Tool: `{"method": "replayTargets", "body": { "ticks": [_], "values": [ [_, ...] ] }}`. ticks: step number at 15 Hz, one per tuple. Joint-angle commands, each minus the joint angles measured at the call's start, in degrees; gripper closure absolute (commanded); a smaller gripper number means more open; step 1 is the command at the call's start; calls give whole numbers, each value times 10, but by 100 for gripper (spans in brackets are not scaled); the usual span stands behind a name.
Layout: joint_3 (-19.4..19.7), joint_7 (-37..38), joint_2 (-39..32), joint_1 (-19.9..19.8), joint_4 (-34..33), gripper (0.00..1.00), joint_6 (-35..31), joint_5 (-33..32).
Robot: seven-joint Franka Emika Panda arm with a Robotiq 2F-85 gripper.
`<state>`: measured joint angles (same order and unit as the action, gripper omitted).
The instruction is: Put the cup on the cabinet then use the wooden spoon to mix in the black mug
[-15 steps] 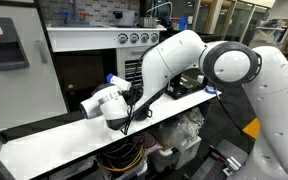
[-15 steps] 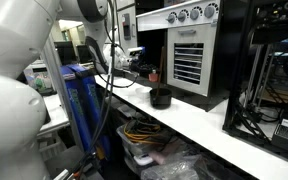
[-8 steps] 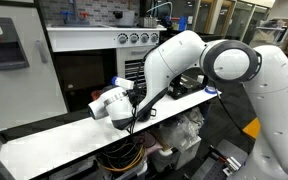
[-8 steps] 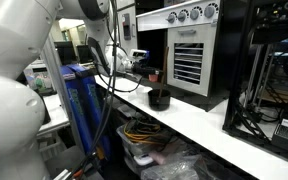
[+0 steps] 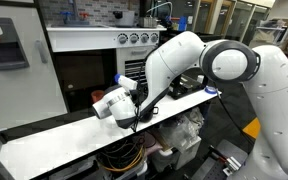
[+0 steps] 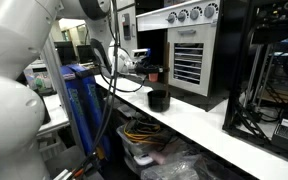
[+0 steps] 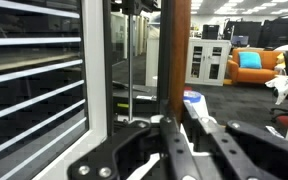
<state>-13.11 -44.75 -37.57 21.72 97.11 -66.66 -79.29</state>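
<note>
Bright, even indoor light; ceiling lamps [image 7: 254, 8] show at the wrist view's upper right. Both exterior views are soft, the white counter [image 6: 199, 125] glaring. The gripper, near the lens, blurs.

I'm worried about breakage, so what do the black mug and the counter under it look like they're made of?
The black mug looks like glazed ceramic: thick-walled, dark and fairly shiny, though hard plastic can't be ruled out at this size. The counter looks like smooth white laminate or painted board: flat, evenly white, no visible grain.
</note>
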Motion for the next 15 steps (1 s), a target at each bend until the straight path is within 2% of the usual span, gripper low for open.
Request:
{"method": "replayTargets", "body": {
  "ticks": [1, 4, 11, 15],
  "values": [
    [-7, 38, 3, 3, 2, 96, 3, -12],
    [-11, 61, -2, 8, 1, 96, 1, -13],
    [-22, 60, -14, 17, -5, 96, -9, -15],
    [-38, 54, -4, 12, -3, 96, -44, -9]
  ]
}}
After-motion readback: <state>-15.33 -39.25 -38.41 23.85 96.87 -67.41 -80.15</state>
